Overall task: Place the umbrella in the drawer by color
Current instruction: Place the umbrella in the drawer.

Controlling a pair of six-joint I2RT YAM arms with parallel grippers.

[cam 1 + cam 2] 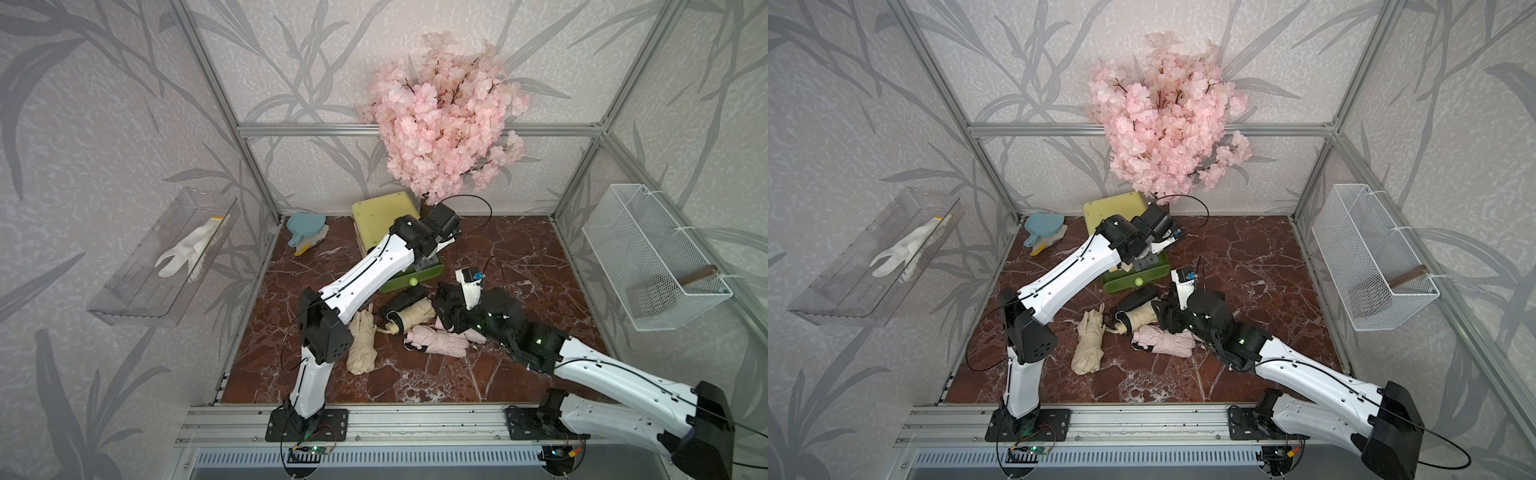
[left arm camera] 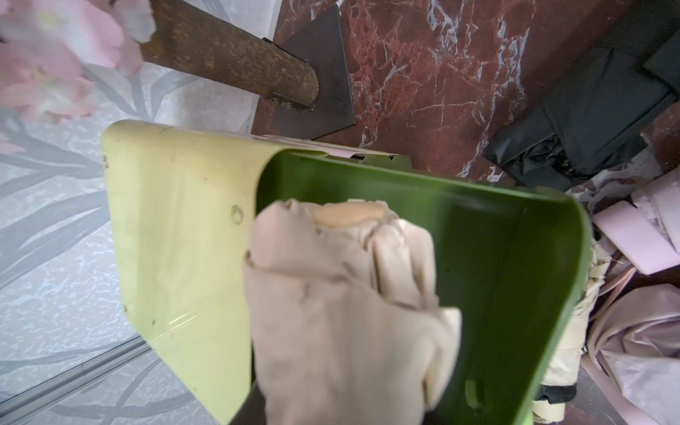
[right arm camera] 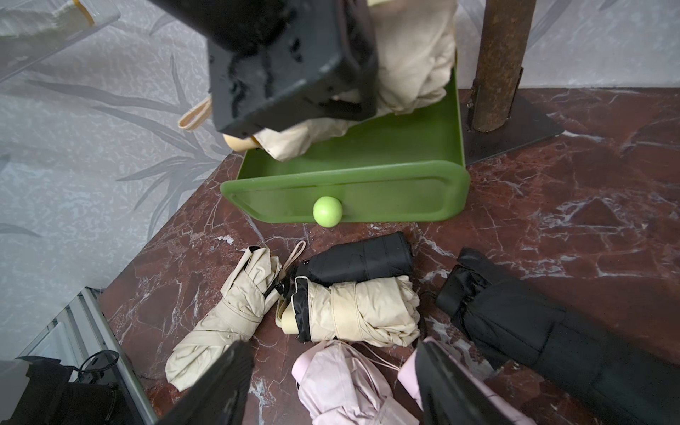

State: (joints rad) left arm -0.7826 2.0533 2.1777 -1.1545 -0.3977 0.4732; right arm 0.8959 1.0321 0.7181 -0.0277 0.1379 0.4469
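Now, in both top views my left arm [image 1: 365,274] reaches over the open green drawer [image 1: 395,286] at the back of the counter [image 1: 519,249]. Left wrist: the beige umbrella [image 2: 342,312] hangs over the drawer. Right wrist: left fingers [image 3: 294,73] grip it; right fingers [image 3: 217,386] spread open above a pink umbrella [image 3: 342,382]. Next, I judge, lower and release.

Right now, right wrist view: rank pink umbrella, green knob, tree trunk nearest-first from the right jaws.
1. pink umbrella, just below the right gripper, jaws open.
2. green knob, on the drawer front.
3. tree trunk, beyond the drawer.
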